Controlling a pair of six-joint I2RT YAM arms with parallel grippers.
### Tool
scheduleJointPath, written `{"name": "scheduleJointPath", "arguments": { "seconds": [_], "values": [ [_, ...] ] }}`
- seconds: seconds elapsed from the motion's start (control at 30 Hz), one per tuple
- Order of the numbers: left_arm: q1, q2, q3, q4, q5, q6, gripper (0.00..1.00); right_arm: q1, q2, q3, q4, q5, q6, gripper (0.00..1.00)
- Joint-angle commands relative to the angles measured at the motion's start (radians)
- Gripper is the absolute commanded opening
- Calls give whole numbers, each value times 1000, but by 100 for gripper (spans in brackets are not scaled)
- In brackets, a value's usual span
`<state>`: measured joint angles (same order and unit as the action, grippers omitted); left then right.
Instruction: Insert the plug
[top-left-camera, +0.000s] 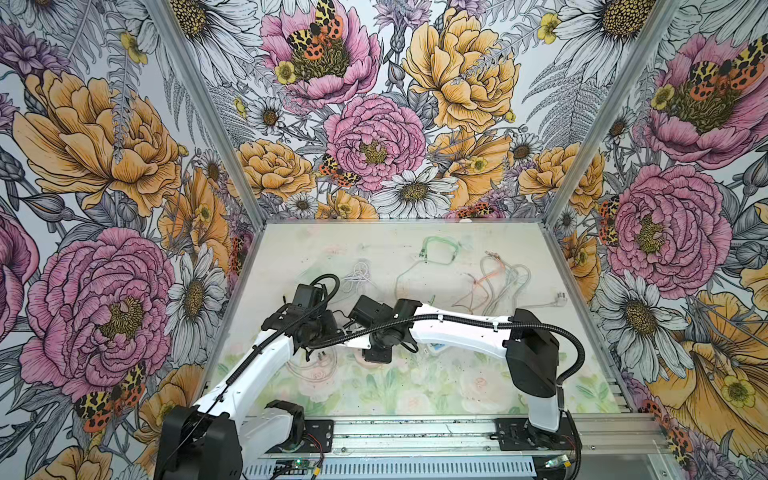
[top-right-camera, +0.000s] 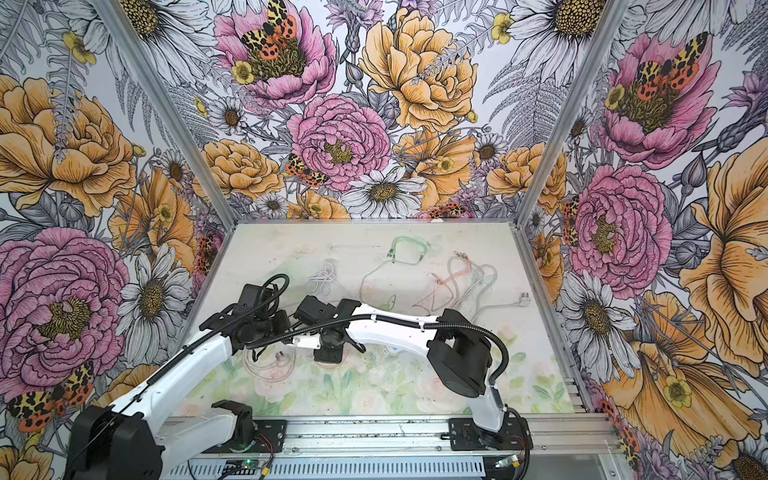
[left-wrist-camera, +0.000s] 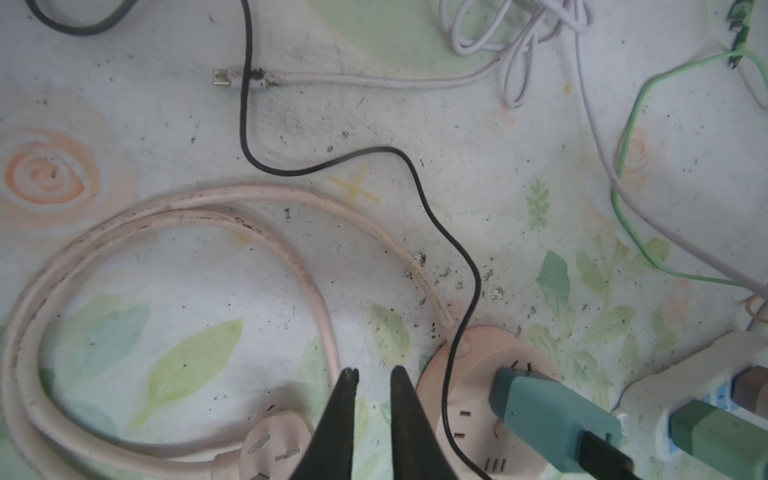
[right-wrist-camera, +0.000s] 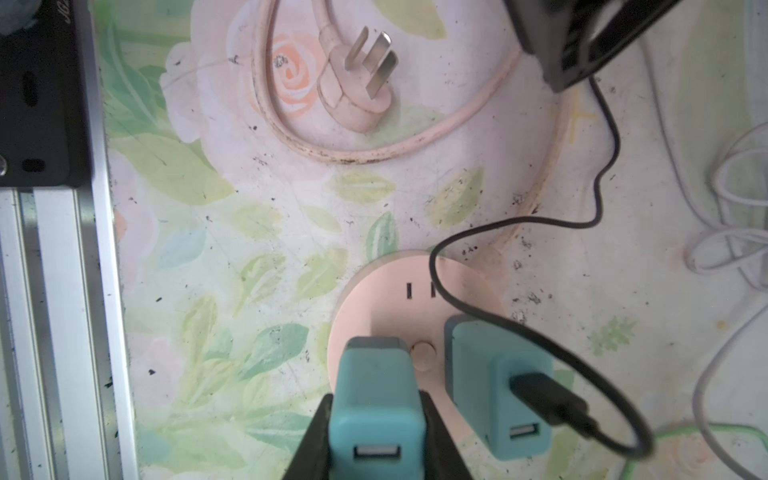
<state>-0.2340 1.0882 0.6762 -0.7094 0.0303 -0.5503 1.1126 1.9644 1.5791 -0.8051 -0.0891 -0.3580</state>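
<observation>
The right claw (right-wrist-camera: 376, 419) clamps the teal charger (right-wrist-camera: 374, 374) against the pink socket (right-wrist-camera: 386, 299), while the left claw (left-wrist-camera: 374, 374) stands slightly apart, empty.

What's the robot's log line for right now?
left gripper open, empty | right gripper shut on teal charger | at pink socket, seating unclear

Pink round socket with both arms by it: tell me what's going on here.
The right gripper clamps a teal charger, end-on against the pink socket; whether it is seated is unclear. A second teal charger with a black cable is already plugged in beside it. The left gripper hovers nearby, jaws slightly apart and empty.
</observation>
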Motion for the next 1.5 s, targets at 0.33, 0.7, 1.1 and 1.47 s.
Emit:
{"name": "scheduleJointPath", "arguments": {
  "seconds": [0.33, 0.7, 1.1, 1.47],
  "values": [
    [62, -41, 33, -19, -35, 34, 20, 2, 26, 4, -5, 14, 5, 0],
    [72, -48, 43, -17, -9, 38, 20, 3, 59, 17, -4, 3, 18, 0],
    [80, -48, 39, -17, -1, 45, 20, 3, 68, 12, -23, -8, 8, 0],
    [80, -37, 46, -17, 6, 52, 20, 2, 120, 13, -65, -58, -20, 0]
  ]
}}
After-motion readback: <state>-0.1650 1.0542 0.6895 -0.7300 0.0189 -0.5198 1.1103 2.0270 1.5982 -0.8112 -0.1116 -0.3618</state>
